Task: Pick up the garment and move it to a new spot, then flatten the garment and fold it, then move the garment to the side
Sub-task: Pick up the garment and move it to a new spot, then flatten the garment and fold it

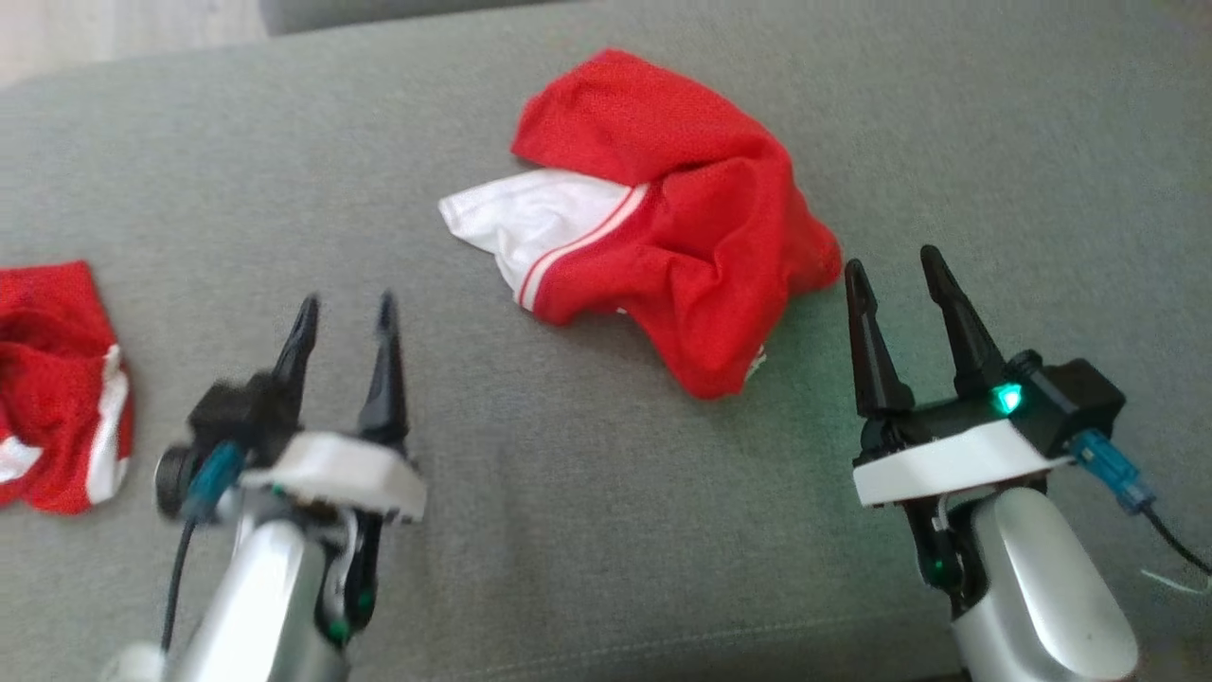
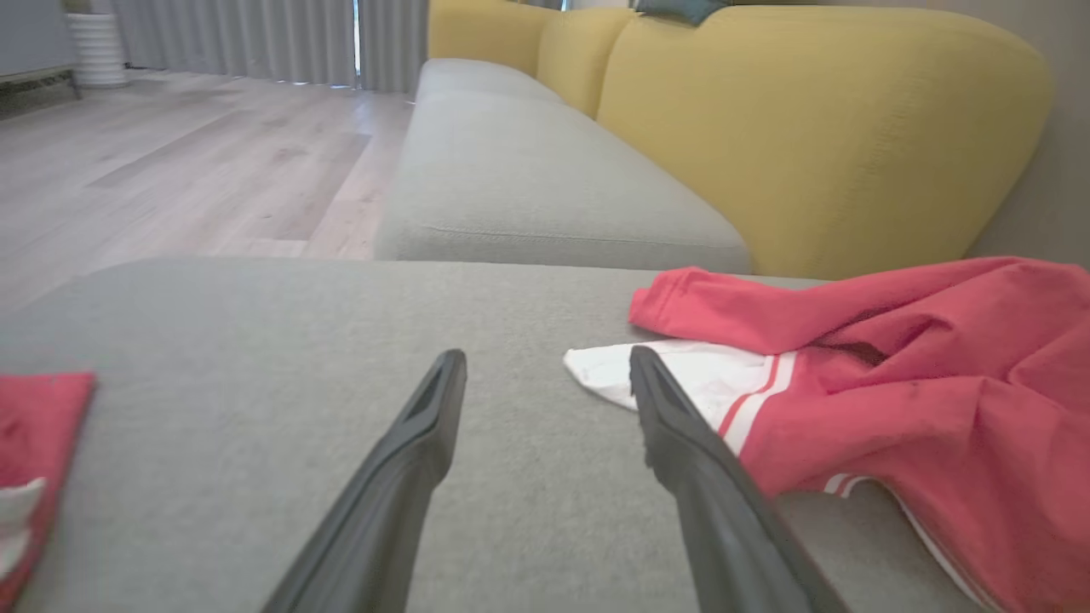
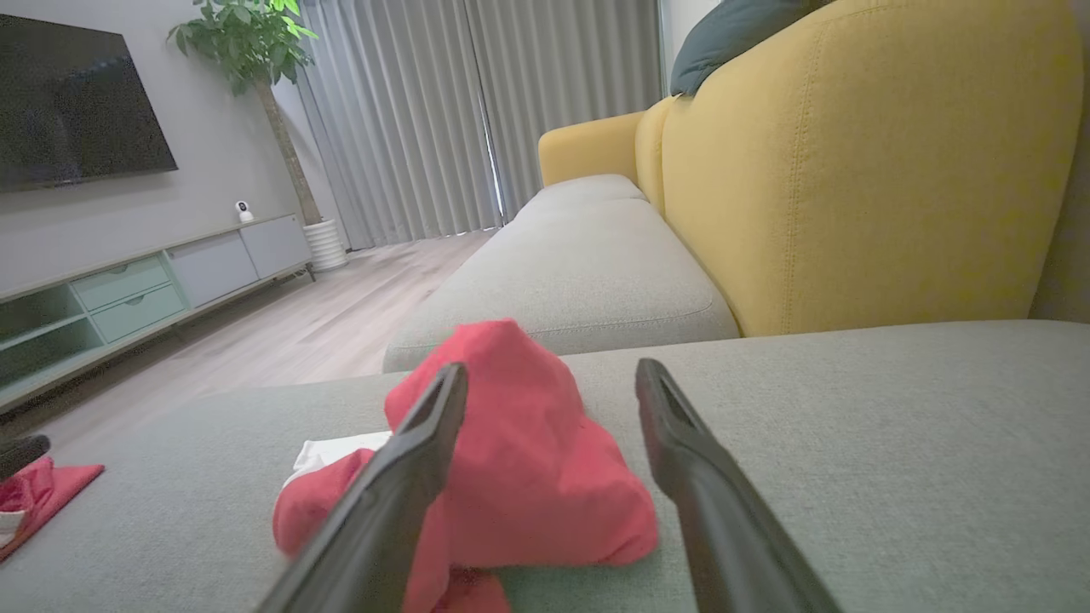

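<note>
Grey sofa cushion [image 1: 606, 568] | crumpled red-and-white garment [image 1: 682, 237] lies mid-cushion | left gripper [image 1: 346, 311] spread, empty | right gripper [image 1: 895, 260] spread, empty, just beside garment

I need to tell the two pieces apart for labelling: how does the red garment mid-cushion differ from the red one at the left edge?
The middle garment lies whole in the head view; the left garment is cut off by the frame. The middle garment shows a broad white panel with stripes; the left garment shows only narrow white bands. Both are red, crumpled, and lie on the grey cushion.
</note>
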Controlling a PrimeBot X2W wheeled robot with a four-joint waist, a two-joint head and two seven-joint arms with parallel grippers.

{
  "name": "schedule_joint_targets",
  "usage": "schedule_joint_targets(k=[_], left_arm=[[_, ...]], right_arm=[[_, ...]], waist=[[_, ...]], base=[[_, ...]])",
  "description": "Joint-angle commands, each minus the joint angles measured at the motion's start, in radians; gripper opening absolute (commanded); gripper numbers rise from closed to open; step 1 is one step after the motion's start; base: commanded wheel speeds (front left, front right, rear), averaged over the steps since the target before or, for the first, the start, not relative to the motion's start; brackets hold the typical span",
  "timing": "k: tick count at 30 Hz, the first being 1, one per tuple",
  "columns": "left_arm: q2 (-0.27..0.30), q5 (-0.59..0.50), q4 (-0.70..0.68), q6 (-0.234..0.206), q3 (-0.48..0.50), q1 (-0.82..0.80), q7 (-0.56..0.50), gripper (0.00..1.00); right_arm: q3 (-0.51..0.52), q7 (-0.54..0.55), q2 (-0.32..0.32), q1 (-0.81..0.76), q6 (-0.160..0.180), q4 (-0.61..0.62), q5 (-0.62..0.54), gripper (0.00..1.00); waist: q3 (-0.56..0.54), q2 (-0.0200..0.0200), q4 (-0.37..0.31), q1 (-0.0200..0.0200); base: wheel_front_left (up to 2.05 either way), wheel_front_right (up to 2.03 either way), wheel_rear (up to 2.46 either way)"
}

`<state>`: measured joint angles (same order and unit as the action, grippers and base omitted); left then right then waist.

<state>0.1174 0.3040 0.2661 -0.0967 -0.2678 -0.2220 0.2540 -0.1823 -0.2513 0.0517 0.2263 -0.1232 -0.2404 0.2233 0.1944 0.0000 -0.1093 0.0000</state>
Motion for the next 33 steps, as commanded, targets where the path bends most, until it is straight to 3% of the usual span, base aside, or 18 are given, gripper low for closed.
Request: schedule_joint_targets(k=[1,15,27,33], left_arm=[[0.006,-0.02,-0.052,-0.004,0.057,-0.001,0.008,1.0],[-0.047,-0.141,-0.116,0.025,0.204,0.221,0.008,1.0],[-0.063,-0.175,-0.116,0.027,0.236,0.292,0.008,1.0],[-0.066,-0.169,-0.117,0.046,0.209,0.275,0.008,1.0]], right_arm=[[-0.016,-0.01,-0.001,-0.009,-0.008,0.025,-0.008,1.0],[0.022,-0.01,-0.001,-0.075,-0.008,-0.017,-0.032,1.0],[0.047,-0.01,-0.001,-0.131,-0.008,-0.048,-0.036,1.0],[0.017,-0.01,-0.001,-0.117,-0.008,-0.039,-0.024,1.0]], waist=[[-0.025,0.0,0.023,0.0],[-0.12,0.0,0.059,0.0],[-0.161,0.0,0.058,0.0],[-0.134,0.0,0.099,0.0]], base=[[0.0,0.0,0.0],[0.0,0.0,0.0],[0.0,0.0,0.0],[0.0,0.0,0.0]])
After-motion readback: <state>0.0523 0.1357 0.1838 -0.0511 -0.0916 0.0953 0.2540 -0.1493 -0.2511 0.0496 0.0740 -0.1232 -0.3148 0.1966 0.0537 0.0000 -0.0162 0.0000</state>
